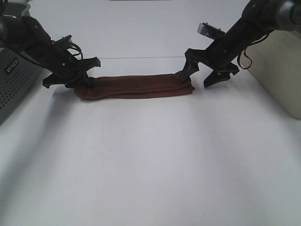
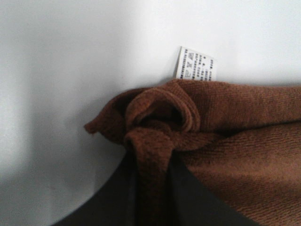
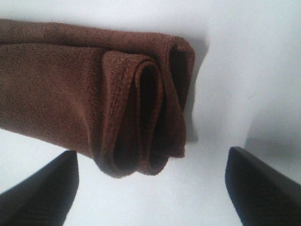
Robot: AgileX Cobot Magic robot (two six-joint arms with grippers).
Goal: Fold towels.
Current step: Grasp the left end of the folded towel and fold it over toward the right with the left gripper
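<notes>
The maroon towel (image 1: 136,86) lies on the white table, folded lengthwise into a long narrow strip running left to right. My left gripper (image 1: 83,79) is shut on the strip's left end. The left wrist view shows a bunched fold of the towel (image 2: 235,141) pinched between the dark fingers (image 2: 200,205), with the white tag (image 2: 194,63) sticking out behind it. My right gripper (image 1: 207,75) is open at the strip's right end, both fingers clear of the cloth. In the right wrist view the layered end of the towel (image 3: 70,80) lies free between the spread fingers (image 3: 42,193).
A grey perforated device (image 1: 14,80) stands at the left edge of the table. A cream-coloured box (image 1: 282,70) stands at the right edge. White table surface (image 1: 150,165) stretches in front of the towel.
</notes>
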